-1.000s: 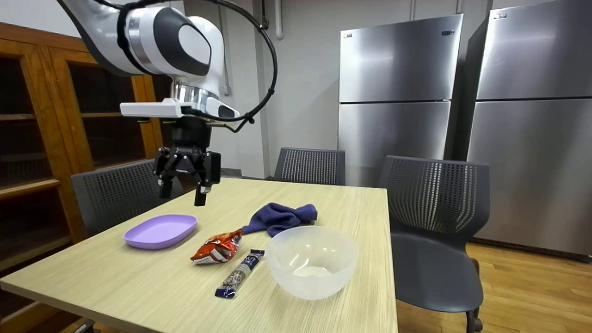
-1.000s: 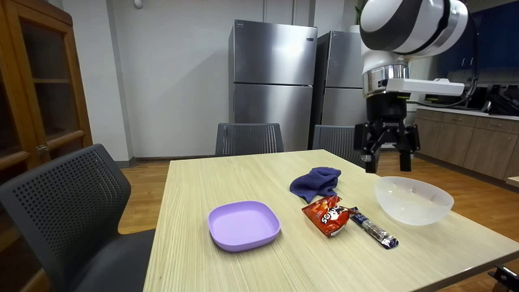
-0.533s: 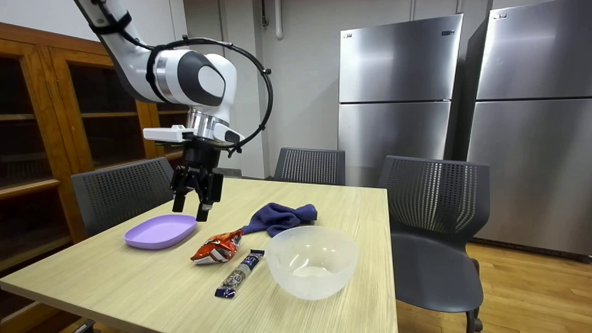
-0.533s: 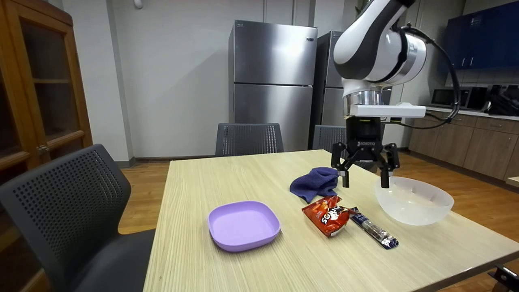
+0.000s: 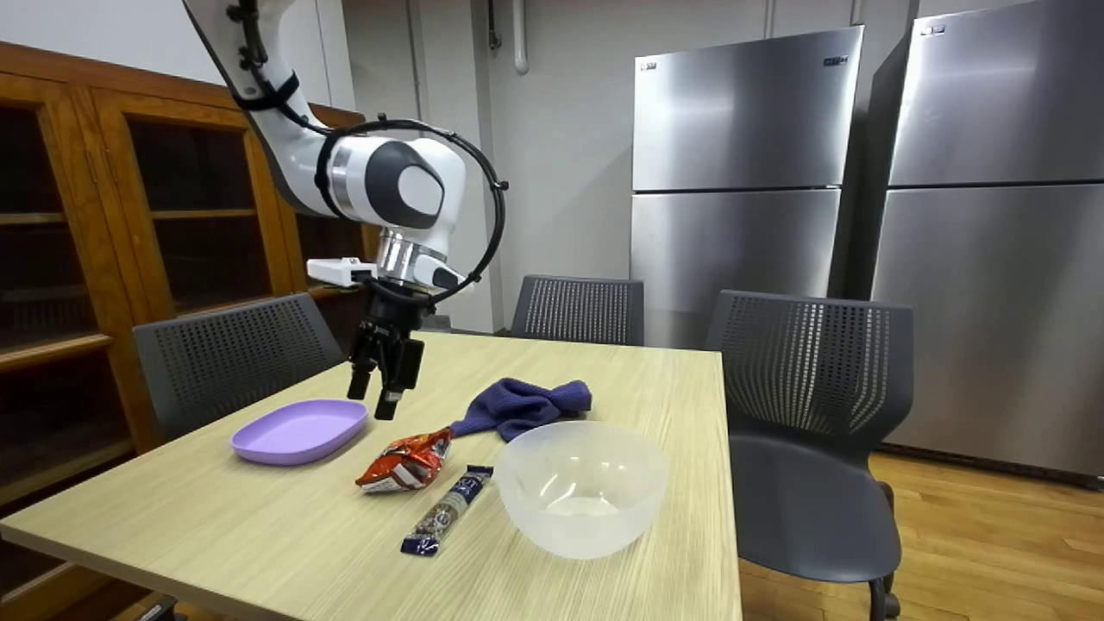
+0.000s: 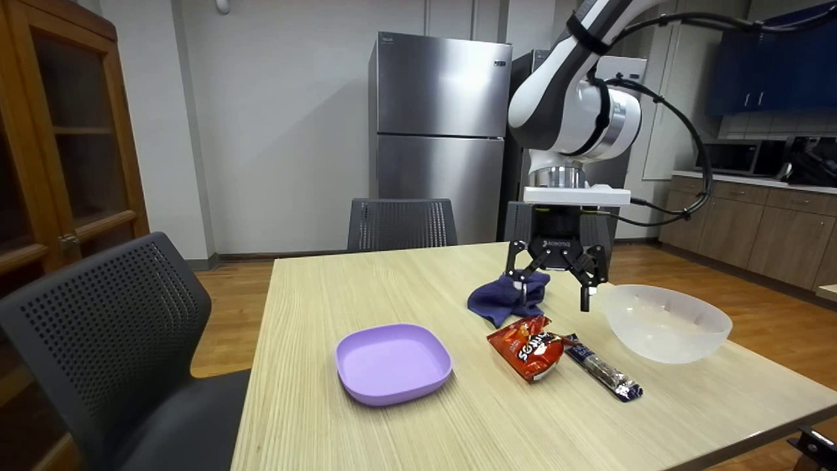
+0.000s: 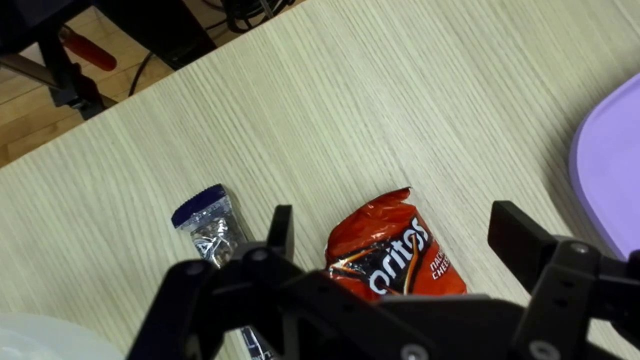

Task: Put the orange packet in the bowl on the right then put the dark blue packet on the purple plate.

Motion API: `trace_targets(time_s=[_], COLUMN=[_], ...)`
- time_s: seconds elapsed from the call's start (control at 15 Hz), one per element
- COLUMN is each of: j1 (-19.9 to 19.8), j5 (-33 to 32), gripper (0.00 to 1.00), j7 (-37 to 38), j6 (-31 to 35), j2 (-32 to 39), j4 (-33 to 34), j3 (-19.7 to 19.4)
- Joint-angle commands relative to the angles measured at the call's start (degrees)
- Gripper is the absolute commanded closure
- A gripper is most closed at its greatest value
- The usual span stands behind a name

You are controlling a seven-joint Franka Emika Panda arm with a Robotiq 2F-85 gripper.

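The orange-red chip packet lies on the table between the purple plate and the dark blue packet. It also shows in an exterior view and in the wrist view, partly hidden behind my gripper. The dark blue packet, slim with a clear middle, lies beside it, also in the wrist view. The frosted bowl stands right of both packets; it looks empty. The purple plate is bare. My gripper is open and empty, above the table. In the wrist view its fingers stand either side of the orange packet, apart from it.
A crumpled blue cloth lies behind the orange packet, touching or close to it. Dark chairs stand round the table. The table's edge shows in the wrist view.
My gripper has come down toward the table, moving right in an exterior view and left in the matching exterior view. It stays open. The packets, bowl and plate have not moved.
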Motion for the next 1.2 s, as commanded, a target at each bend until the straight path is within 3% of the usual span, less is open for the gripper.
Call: trace_targets(time_s=[0.0,0.73,1.13], j1=[1.07,5.7,5.72], j5=[1.14,-9.45,-8.78], gripper=[0.0,0.0,0.0], j7=[5.1,13.12,17.38], j6=[0.56,4.84,8.28], j2=[4.69,11.23,14.08], j4=[4.74,9.07,9.96], j3=[-0.73,-5.44,-6.28])
